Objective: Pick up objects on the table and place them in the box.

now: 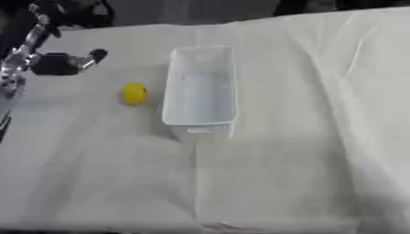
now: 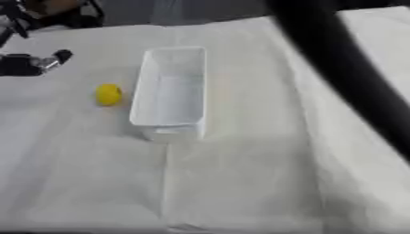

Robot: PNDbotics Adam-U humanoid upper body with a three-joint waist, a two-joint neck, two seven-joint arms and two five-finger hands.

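A small round yellow object lies on the white cloth, just left of the white rectangular box. Nothing shows inside the box, which stands lengthwise in the middle of the table. My left hand hovers at the upper left, up and to the left of the yellow object and apart from it. It is black, holds nothing, and one digit points out towards the box. My right hand shows in neither view.
A white cloth with creases covers the whole table. In the right eye view a dark blurred band, probably my right arm, crosses from the top to the right edge. Dark shapes stand beyond the table's far edge.
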